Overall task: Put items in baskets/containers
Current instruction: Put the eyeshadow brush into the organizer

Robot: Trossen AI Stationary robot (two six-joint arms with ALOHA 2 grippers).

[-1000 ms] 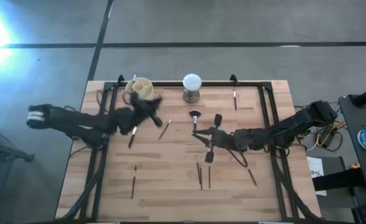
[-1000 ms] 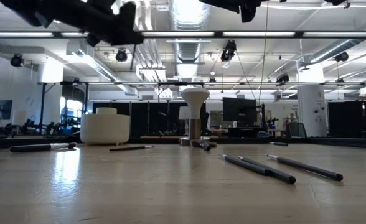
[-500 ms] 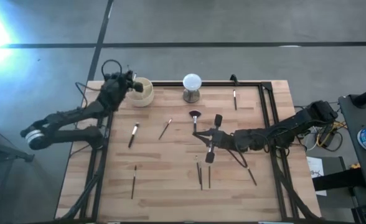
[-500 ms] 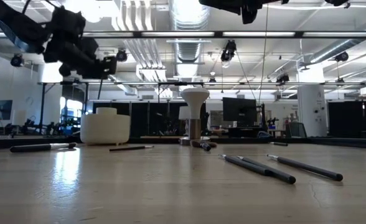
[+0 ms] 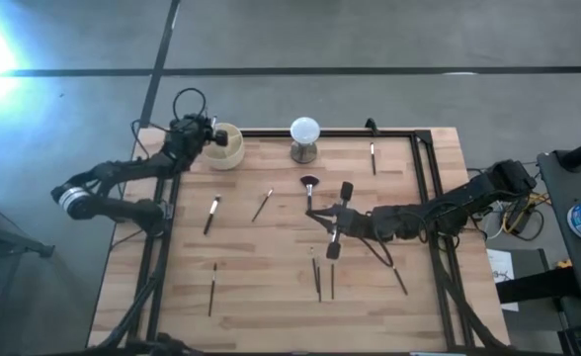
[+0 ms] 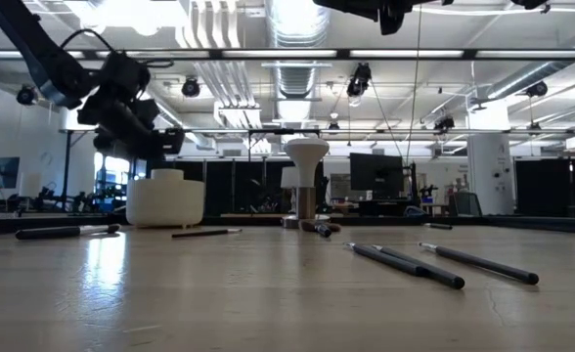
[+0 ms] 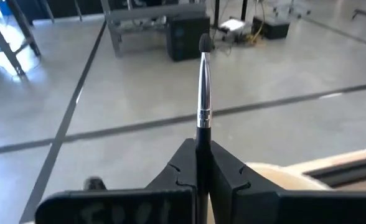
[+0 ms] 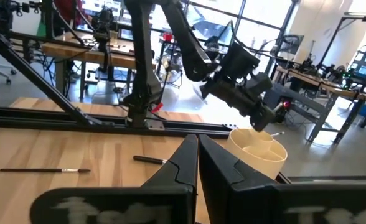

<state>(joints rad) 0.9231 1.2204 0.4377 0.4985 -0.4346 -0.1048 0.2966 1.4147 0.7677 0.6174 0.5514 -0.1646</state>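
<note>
The cream cup with inner dividers point(image 5: 225, 145) stands at the table's far left corner, seen also in the low view point(image 6: 165, 200) and the right wrist view point(image 8: 258, 151). My left gripper point(image 5: 207, 137) hovers at the cup's left rim, above it point(image 6: 155, 147), shut on one dark-handled brush point(image 7: 203, 87). Several more brushes lie flat on the table: two near the cup point(image 5: 211, 213) point(image 5: 263, 205), the fan-headed one point(image 5: 308, 186), one far right point(image 5: 373, 155) and a few near the front point(image 5: 317, 277). My right gripper point(image 5: 318, 212) is shut and holds nothing, hovering over the table's middle. My left gripper pinches the brush between its two fingers by the dark handle just below the metal ferrule point(image 7: 202, 132). The brush runs along the fingers, and its small dark head point(image 7: 204, 43) sticks out beyond the fingertips. It is lifted clear of the table, above the cup's rim.
A white ball on a metallic stand point(image 5: 304, 138) stands at the far edge, right of the cup. A black frame rail point(image 5: 424, 168) runs around the tabletop. Bare wood lies between the cup and the nearest brushes.
My left gripper has swung from over the table near the two loose brushes toward the far left corner, then come down close above the cup, keeping shut on its brush. The brushes on the table have stayed put.
</note>
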